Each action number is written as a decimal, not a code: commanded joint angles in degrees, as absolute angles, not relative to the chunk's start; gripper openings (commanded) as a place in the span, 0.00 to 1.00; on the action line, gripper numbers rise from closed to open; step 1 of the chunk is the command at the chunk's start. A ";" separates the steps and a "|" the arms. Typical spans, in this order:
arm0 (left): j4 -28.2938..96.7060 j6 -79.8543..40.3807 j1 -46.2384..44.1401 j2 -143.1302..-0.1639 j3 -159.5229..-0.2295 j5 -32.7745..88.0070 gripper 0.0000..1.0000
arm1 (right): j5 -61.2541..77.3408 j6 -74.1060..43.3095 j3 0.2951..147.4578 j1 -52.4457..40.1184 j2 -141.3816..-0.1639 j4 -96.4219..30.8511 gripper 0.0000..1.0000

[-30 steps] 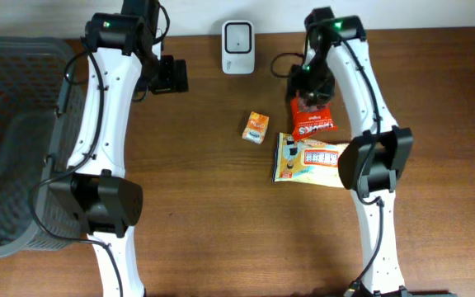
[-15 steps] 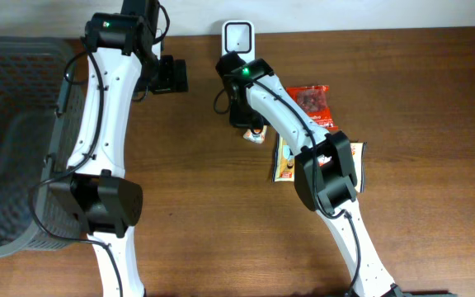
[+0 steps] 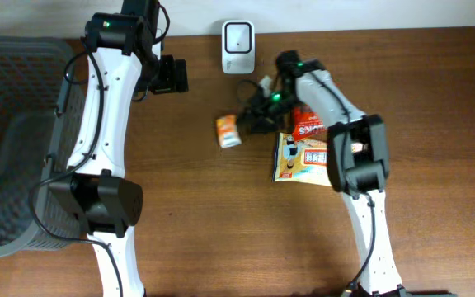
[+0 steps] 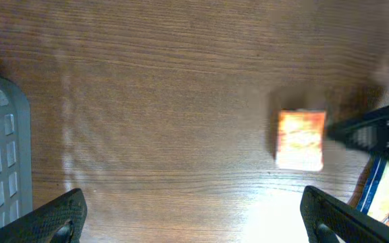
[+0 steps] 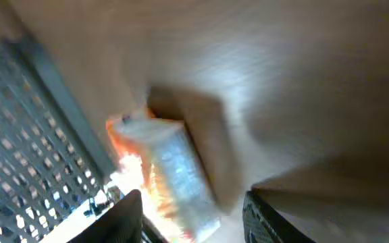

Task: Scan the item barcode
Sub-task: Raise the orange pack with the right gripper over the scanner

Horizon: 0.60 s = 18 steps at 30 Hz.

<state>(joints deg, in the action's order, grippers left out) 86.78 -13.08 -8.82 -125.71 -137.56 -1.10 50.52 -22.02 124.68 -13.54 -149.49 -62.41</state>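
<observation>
Orange box (image 3: 228,131) further L than before

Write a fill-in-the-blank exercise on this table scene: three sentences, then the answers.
1. The small box lying on the table beside the right gripper is ___ in colour.
2. The mesh basket stands on the robot's ___ side.
3. The packet next to the yellow packet is ___.
Missing words: orange; left; red.
</observation>
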 commanded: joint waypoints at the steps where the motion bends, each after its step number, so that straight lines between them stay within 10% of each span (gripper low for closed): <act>1: 86.80 -13.23 -8.47 -125.36 -137.60 -1.48 0.99 | 42.48 -14.70 131.24 -7.70 -148.77 -73.19 0.48; 12: 86.80 -13.23 -8.47 -125.36 -137.60 -1.48 0.99 | 39.55 -8.64 126.17 -18.28 -148.62 -65.28 0.47; 15: 86.80 -13.23 -8.47 -125.36 -137.60 -1.48 0.99 | 41.41 -11.22 125.58 -18.04 -148.59 -65.01 0.04; 18: 86.80 -13.23 -8.47 -125.36 -137.60 -1.48 0.99 | 63.57 -11.44 125.69 -14.33 -148.59 -62.70 0.04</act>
<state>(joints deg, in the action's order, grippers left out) 86.76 -13.08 -8.82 -125.71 -137.56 -1.10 50.19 -10.90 126.04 -17.12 -148.83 -63.55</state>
